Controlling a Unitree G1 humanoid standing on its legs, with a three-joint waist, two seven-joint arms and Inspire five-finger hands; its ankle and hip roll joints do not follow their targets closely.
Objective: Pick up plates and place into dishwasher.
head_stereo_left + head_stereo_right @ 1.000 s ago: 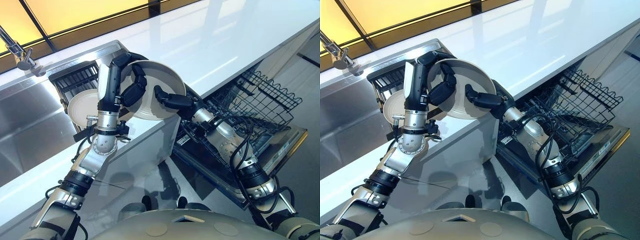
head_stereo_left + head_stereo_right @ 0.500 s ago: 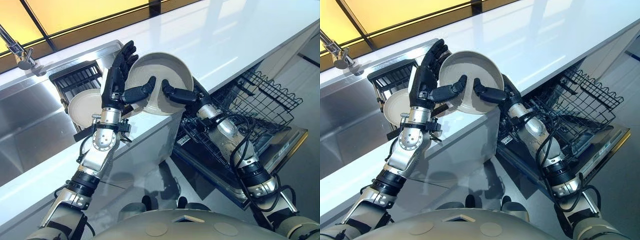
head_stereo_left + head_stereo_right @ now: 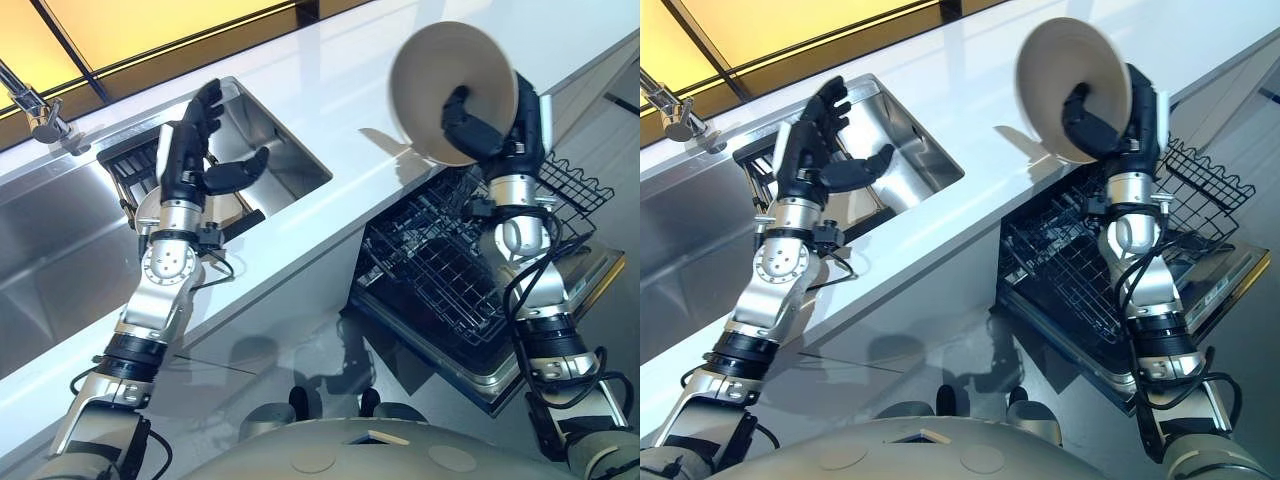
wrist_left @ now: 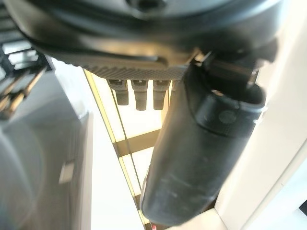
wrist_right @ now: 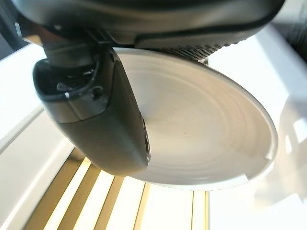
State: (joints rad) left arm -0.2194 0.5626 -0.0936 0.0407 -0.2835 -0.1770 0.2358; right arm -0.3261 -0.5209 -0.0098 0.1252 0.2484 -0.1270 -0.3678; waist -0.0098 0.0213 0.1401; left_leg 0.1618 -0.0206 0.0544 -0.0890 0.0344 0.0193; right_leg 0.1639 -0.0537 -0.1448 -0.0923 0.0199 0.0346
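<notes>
My right hand (image 3: 487, 125) is shut on a beige plate (image 3: 440, 80), thumb on its hollow face and fingers behind. It holds the plate upright, high above the counter edge and over the open dishwasher's lower rack (image 3: 430, 270). The right wrist view shows the plate (image 5: 206, 134) pinched under the thumb (image 5: 96, 120). My left hand (image 3: 195, 150) is open with fingers spread above the sink's black dish rack (image 3: 135, 160), holding nothing. A second beige plate (image 3: 146, 208) stands in that rack, mostly hidden behind my left wrist.
A steel sink (image 3: 60, 250) with a faucet (image 3: 30, 100) lies at the left. The white countertop (image 3: 330, 90) runs across the middle. The dishwasher door (image 3: 560, 300) hangs open at the lower right, with a wire basket (image 3: 575, 185) beside the plate.
The left hand let go of the plate and drew back left over the sink. The right hand took it and carried it up and right, above the dishwasher.
</notes>
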